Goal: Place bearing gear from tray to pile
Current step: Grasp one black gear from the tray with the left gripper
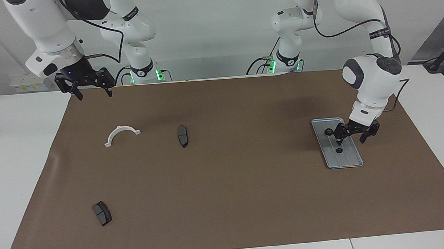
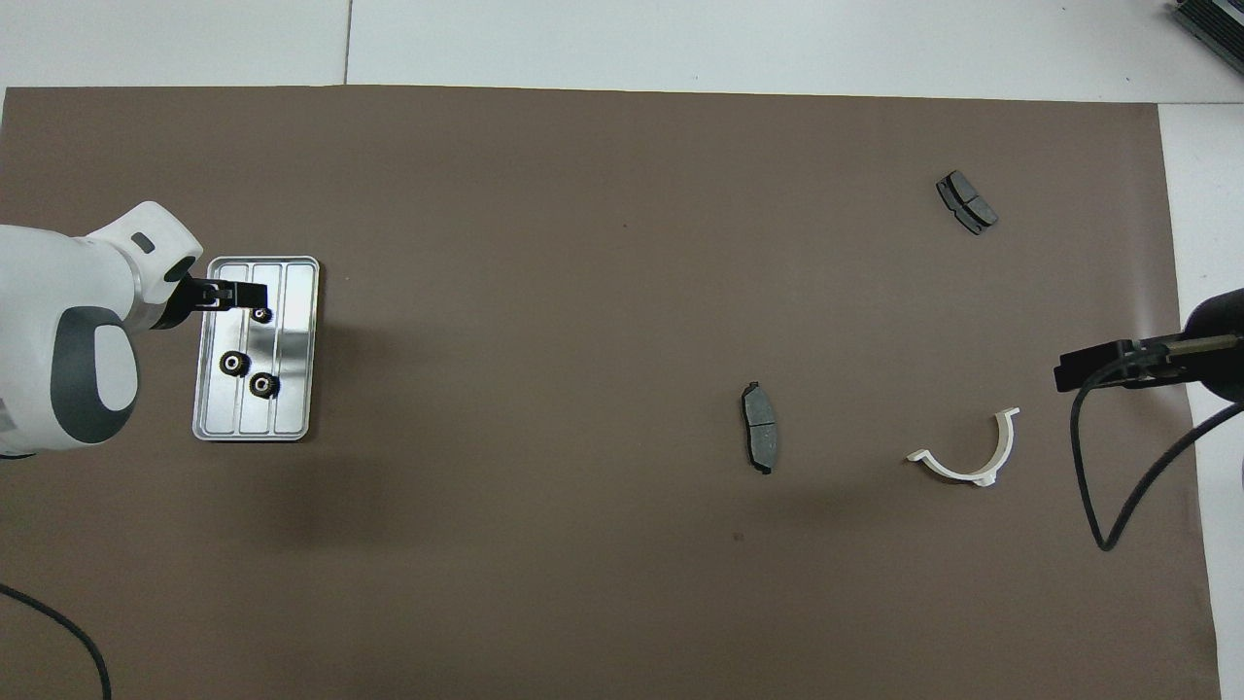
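Observation:
The silver ridged tray (image 1: 348,159) (image 2: 293,394) lies toward the left arm's end of the table. In it are three small black bearing gears (image 2: 260,314) (image 2: 232,364) (image 2: 262,386), apart from one another. My left gripper (image 1: 350,141) (image 2: 236,293) hangs low over the tray, open and holding nothing. One finger is over the gears and the other is past the tray's rim. My right gripper (image 1: 95,96) (image 2: 1079,373) waits open, up in the air over the right arm's corner of the mat. No pile shows in either view.
A white half-ring bracket (image 1: 122,134) (image 2: 968,471) and a dark brake pad (image 1: 183,136) (image 2: 760,439) lie toward the right arm's end. A second brake pad (image 1: 102,213) (image 2: 967,202) lies farther from the robots. The brown mat (image 1: 226,186) covers the table.

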### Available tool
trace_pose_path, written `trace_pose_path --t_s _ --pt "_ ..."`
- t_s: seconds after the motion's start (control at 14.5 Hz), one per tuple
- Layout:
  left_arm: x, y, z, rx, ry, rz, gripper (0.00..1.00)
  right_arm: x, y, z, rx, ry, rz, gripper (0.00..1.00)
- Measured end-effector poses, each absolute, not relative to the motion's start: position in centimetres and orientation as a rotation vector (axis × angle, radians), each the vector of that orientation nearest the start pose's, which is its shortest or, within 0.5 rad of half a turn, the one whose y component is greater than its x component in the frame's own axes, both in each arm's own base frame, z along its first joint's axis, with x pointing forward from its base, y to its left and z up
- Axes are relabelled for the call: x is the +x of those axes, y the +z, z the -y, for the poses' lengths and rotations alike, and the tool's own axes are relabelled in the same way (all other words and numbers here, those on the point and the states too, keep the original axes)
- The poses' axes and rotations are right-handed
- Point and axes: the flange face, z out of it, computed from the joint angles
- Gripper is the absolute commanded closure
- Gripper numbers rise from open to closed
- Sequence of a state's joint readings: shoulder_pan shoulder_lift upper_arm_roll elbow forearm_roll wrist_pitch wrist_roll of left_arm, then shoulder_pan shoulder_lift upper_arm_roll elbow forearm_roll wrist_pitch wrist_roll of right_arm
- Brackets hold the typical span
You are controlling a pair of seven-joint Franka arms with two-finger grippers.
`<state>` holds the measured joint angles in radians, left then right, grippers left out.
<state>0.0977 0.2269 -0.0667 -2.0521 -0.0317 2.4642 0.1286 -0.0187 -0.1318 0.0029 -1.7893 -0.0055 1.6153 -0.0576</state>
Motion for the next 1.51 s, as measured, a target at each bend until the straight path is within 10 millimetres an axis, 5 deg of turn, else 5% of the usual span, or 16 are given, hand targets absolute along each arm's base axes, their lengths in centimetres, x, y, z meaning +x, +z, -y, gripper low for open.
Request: trace_pose_path --t_s 0.28,1.24,1.31,1.44,1.51 --pt "60.4 31.7 -1.7 -3.159 -0.238 -0.119 0.52 51.3 59.5 0.9 -3.145 0.067 0.066 0.0" --pt "59.9 30.0 -1.0 -3.161 -0.23 -0.137 0.57 51.3 59.5 0.9 -3.145 0.067 0.066 0.0" --pt "59.9 30.0 -1.0 -3.16 -0.235 -0.136 0.63 51.3 59.5 0.9 -3.145 0.067 0.066 0.0" --pt "59.9 30.0 -1.0 -3.16 -0.237 -0.137 0.97 51.3 59.5 1.1 -3.144 0.067 0.057 0.0" --pt "59.9 30.1 -0.9 -3.16 -0.239 -0.138 1.0 51.3 59.5 1.3 -3.144 0.067 0.051 0.0"
